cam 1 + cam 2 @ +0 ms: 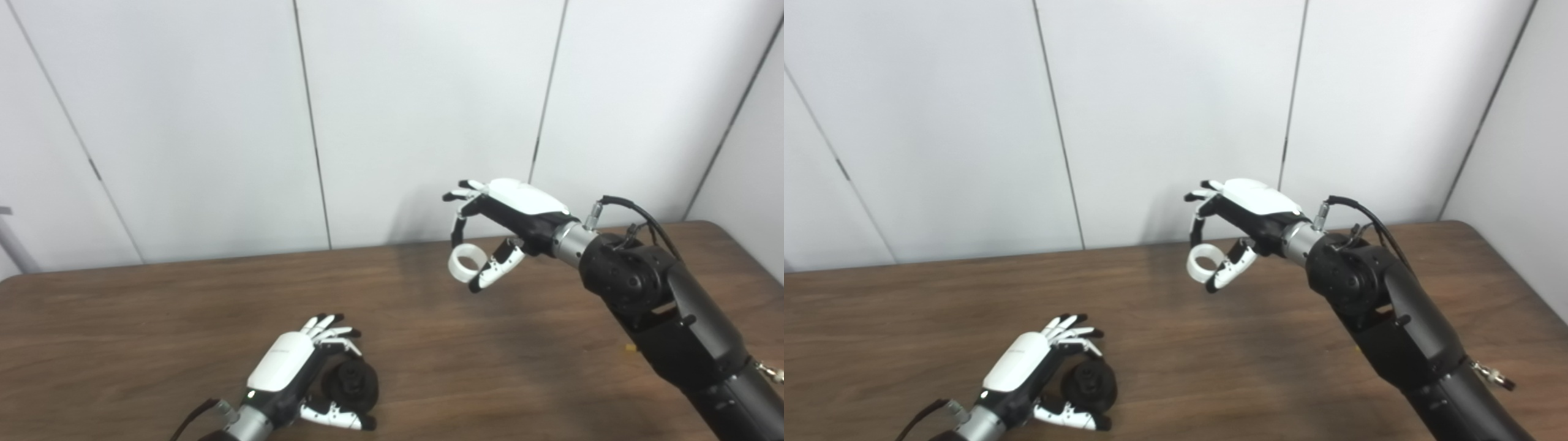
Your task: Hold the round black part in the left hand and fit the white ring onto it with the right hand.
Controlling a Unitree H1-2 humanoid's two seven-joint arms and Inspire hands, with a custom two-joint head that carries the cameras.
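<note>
The round black part (pixel 350 384) is held above the brown table (pixel 122 318), near the front left. My left hand (pixel 294 373) is wrapped around it, fingers over the top and thumb below, shut on it. My right hand (pixel 502 223) is raised above the table's far middle. It pinches the white ring (pixel 465 261) between fingertips and thumb. The ring hangs in the air, well above and to the right of the black part. Both also show in the right eye view: the black part (pixel 1089 384) and the ring (pixel 1203 263).
A white panelled wall (pixel 392 110) stands behind the table. The table's right edge (pixel 747 257) runs close to my right arm (pixel 667 318). A small yellow speck (pixel 629 349) lies on the table by that arm.
</note>
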